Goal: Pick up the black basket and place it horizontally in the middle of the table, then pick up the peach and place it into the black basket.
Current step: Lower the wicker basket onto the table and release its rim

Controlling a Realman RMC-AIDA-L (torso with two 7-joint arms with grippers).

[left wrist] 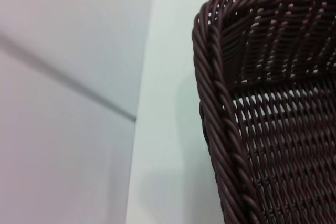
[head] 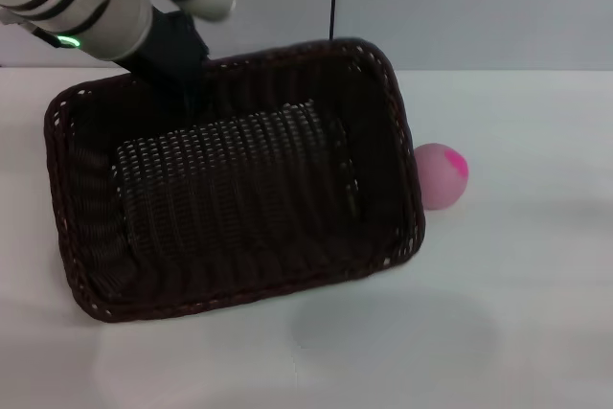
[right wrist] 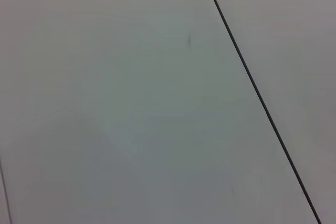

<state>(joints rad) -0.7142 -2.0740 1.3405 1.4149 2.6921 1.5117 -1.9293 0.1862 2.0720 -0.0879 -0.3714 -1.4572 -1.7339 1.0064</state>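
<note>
Step one: my left gripper (head: 182, 79) at the basket (head: 230, 189) far rim, grip unseen. Next: level it mid-bench (head: 517, 313); peach (head: 439, 175) beyond.

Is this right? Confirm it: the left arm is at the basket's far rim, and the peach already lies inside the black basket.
Not quite. In the head view the peach sits on the table, outside the black basket, against its right-hand end. The rest holds: the left arm reaches down at the basket's far rim.
</note>
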